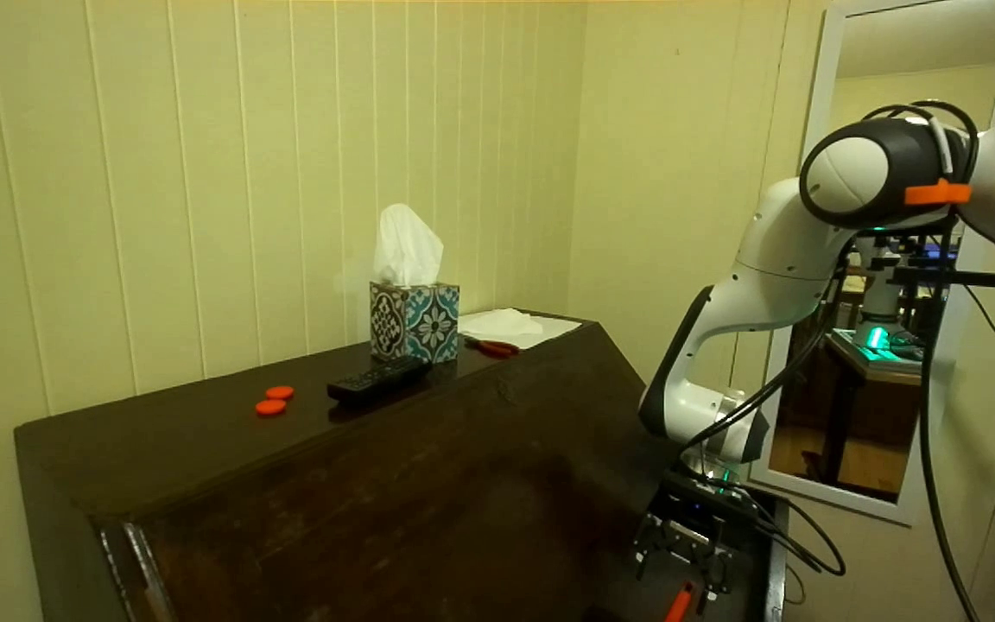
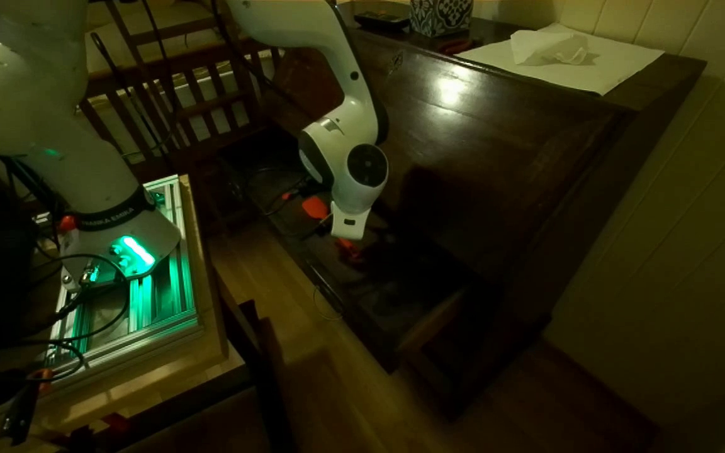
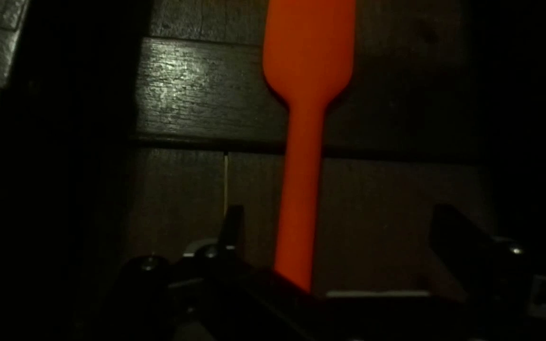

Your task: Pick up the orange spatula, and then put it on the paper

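Though off-ctr, spatula btwn fingers, wrist view

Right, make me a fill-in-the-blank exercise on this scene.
In the wrist view, the black two-fingered hand is ____, the slender orange spatula showing between its spread fingers.
The flat cream-white paper lies on the ____ of the dark wooden cabinet, above its sloping front.
Exactly ____ round red-orange discs lie near the long black remote.
The teal-and-white patterned tissue box stands ____ the remote and the paper.

Missing words: open; top; two; between.
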Motion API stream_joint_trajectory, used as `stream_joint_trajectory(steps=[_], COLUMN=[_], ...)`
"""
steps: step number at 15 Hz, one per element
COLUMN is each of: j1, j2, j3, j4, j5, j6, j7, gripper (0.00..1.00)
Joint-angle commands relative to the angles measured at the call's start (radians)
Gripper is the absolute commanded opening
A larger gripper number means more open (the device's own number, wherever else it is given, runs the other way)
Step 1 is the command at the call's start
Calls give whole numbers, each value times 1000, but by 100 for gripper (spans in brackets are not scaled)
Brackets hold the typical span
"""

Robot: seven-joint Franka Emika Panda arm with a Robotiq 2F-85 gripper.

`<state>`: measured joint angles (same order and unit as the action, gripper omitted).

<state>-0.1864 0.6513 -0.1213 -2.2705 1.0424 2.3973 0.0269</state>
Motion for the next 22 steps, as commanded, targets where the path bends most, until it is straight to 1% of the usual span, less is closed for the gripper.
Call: stream_joint_trajectory(steps=[1,8,14,15,16,17,18,19,20,21,22], j1=[9,12,20,21,22,24,25,28,34,34,35], j2=[48,46,56,59,59,58,59,59,61,63,63], j3=[-6,-10,-6,-5,-4,-3,-2,-1,0,1,2], j4=[59,81,79,81,81,82,83,84,84,82,79], j5=[-31,-45,-53,-54,-54,-53,-54,-56,-62,-71,-80], j6=[-42,-95,-73,-72,-72,-70,-70,-67,-57,-60,-63], j7=[68,100,92,90,87,85,80,73,61,53,45], gripper=[100,100,99,90,84,69,64,67,59,56,56])
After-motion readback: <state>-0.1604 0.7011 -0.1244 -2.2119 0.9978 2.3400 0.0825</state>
